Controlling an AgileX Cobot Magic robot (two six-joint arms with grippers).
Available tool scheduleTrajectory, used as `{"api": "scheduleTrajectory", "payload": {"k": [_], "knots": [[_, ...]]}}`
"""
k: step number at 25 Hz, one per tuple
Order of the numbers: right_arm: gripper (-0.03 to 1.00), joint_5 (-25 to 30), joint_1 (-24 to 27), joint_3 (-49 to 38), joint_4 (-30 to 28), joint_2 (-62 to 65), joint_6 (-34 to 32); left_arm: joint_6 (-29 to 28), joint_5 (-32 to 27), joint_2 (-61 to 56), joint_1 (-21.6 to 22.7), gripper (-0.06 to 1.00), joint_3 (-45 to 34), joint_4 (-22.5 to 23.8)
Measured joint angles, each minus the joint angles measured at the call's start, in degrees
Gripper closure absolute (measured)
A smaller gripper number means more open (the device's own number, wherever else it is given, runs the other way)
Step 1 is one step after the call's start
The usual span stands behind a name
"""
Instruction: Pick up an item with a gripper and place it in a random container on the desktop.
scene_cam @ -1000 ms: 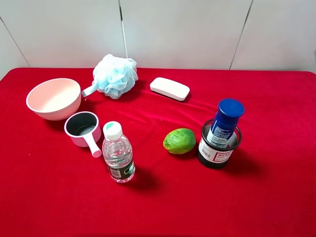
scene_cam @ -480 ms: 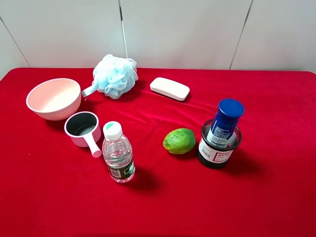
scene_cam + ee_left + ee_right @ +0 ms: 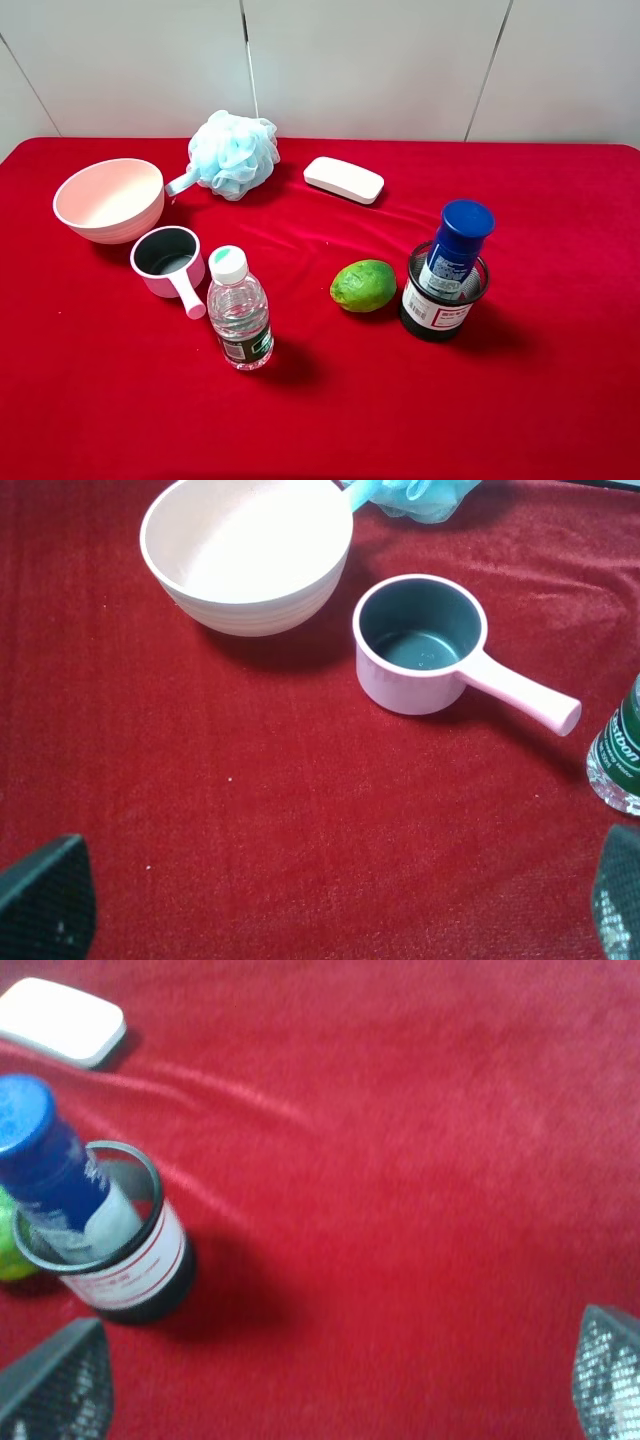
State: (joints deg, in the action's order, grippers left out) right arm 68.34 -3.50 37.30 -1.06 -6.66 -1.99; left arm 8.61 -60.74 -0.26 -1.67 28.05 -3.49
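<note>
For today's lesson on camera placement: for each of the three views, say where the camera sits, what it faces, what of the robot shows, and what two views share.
Exterior high: mounted above, facing down on the red desktop; no robot part shows.
Left wrist: on the left arm, facing the pink bowl and handled cup; left gripper fingertips show.
Right wrist: on the right arm, facing the blue-capped bottle in the mesh cup; right gripper fingertips show.
Shared: exterior and right wrist both show that bottle.

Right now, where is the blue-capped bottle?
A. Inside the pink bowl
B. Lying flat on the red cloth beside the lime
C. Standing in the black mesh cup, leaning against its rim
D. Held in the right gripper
C. The blue-capped bottle stands tilted inside the black mesh cup, its cap well above the rim; the right gripper is open and holds nothing.
</note>
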Motion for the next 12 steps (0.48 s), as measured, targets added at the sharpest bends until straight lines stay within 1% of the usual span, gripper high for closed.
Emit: {"api": "scheduleTrajectory", "payload": {"k": [6, 12], "knots": [[0.28, -5.98, 0.01, -3.9, -0.87, 5.46, 0.72, 0.0, -0.03, 0.0, 0.0, -0.05, 0.0, 0.0], [0.28, -8.27, 0.01, -8.31, -2.25, 6.97, 0.72, 0.0, -0.03, 0.0, 0.0, -0.05, 0.0, 0.0]]}}
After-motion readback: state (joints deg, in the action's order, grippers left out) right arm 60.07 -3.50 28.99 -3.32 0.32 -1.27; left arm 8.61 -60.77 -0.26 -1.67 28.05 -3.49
